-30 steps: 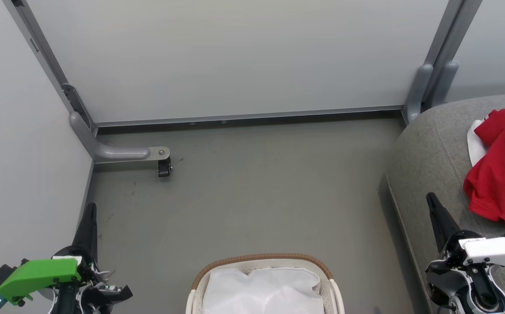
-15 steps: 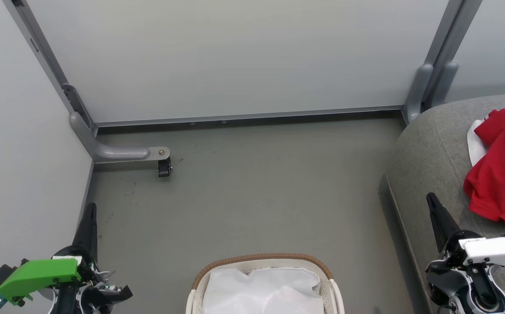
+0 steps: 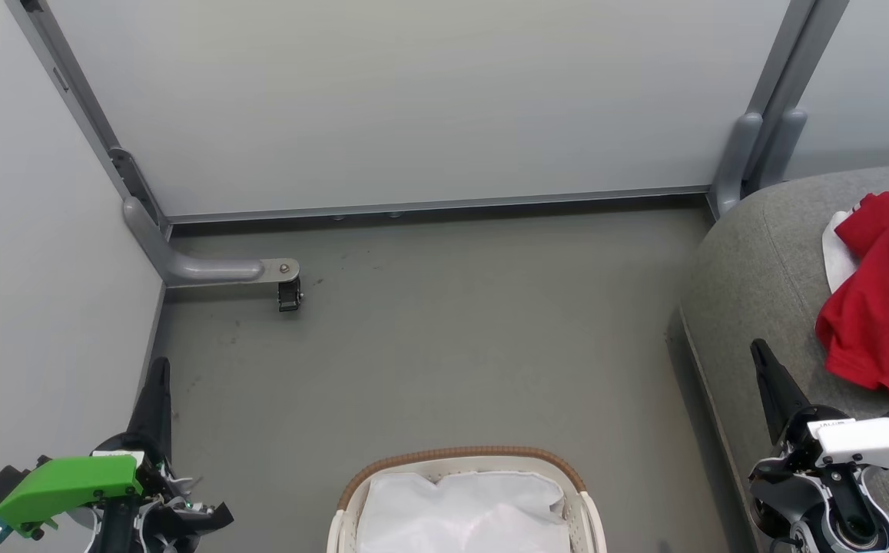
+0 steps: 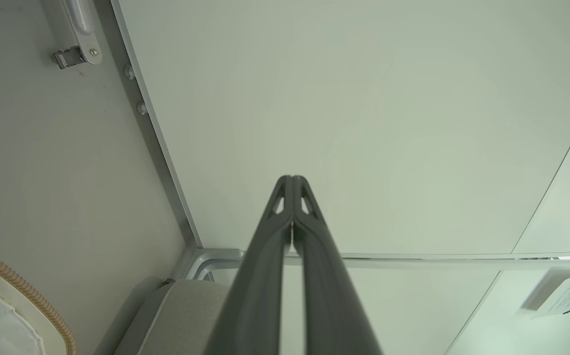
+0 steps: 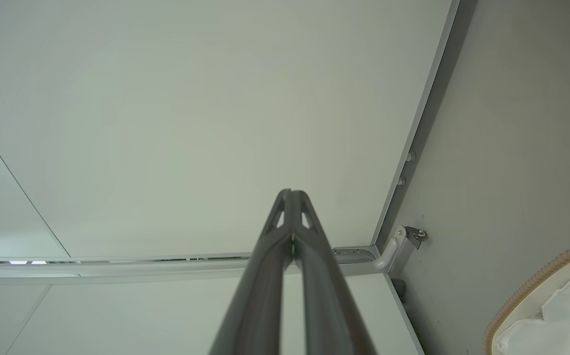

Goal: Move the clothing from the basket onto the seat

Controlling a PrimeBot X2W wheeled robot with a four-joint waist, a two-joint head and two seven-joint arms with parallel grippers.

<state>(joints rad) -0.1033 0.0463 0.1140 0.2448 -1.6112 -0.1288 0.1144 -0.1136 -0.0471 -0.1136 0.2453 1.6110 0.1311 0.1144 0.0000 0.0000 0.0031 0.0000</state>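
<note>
At right edge of head view, red clothing (image 3: 878,307) is lying bunched on the grey seat (image 3: 751,253), w/ a bit of white showing at its upper-left side; can't tell if that's a 2nd garment. At bottom centre, the basket (image 3: 463,455) is sitting on the floor (image 3: 452,338), cut off by the frame edge, its visible part holding just a white liner (image 3: 463,511). At lower left, left gripper (image 3: 158,369) is pointing up-frame, carrying nothing; in left wrist view its fingers (image 4: 270,256) are pressing together tip to tip. At lower right, right gripper (image 3: 759,352) is pointing up-frame beside the seat's front edge; in right wrist view its fingers (image 5: 265,266) are also pressing together, nothing between them.

Judging by this, the moving step is looking done or nearly so. Next move is prob. a check: tilting the head down to see the basket's hidden near part. If red is lying there, one arm needs spreading its fingers & reaching in, pinching cloth only, not liner.
</note>
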